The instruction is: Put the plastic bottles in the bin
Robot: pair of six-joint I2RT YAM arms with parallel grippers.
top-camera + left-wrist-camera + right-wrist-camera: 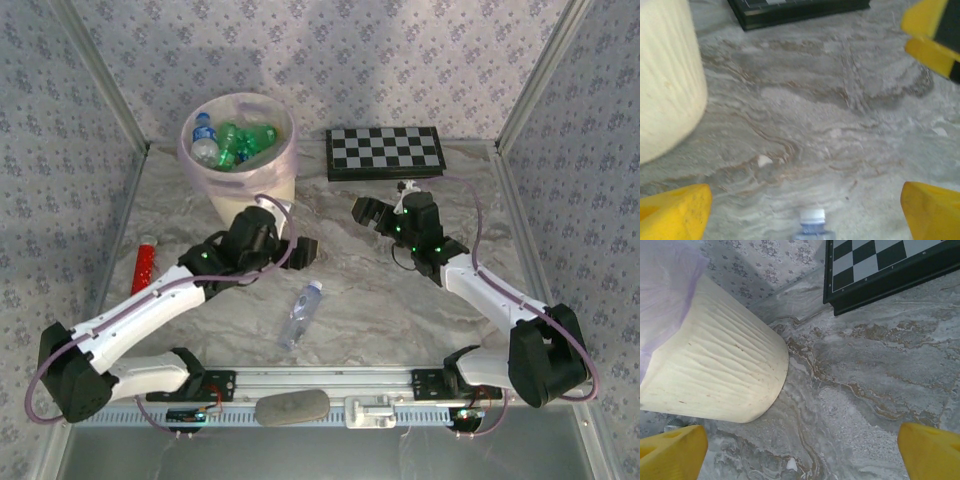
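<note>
We see a grey marbled surface (400, 300) walled by patterned paper (330, 50). The bin (255, 200), far left, holds several bottles (235, 140); one bottle (301, 313) lies in open middle ground. The left fingers (675, 212) and right fingers (670, 450) spread wide, empty; a chessboard (385, 152) lines the far edge

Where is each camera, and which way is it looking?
Top camera: above and behind the arms, looking down on the table; shows both arms, left gripper, right gripper, bin, chessboard, one lying bottle.
Left wrist camera: on that wrist, looking low across the table toward the chessboard; its yellow fingers flank the bottle's cap.
Right wrist camera: on that wrist, looking down at the bin's side; its yellow fingers sit in the bottom corners.
Shared: both wrist views catch the bin's wall and the chessboard's edge.
</note>
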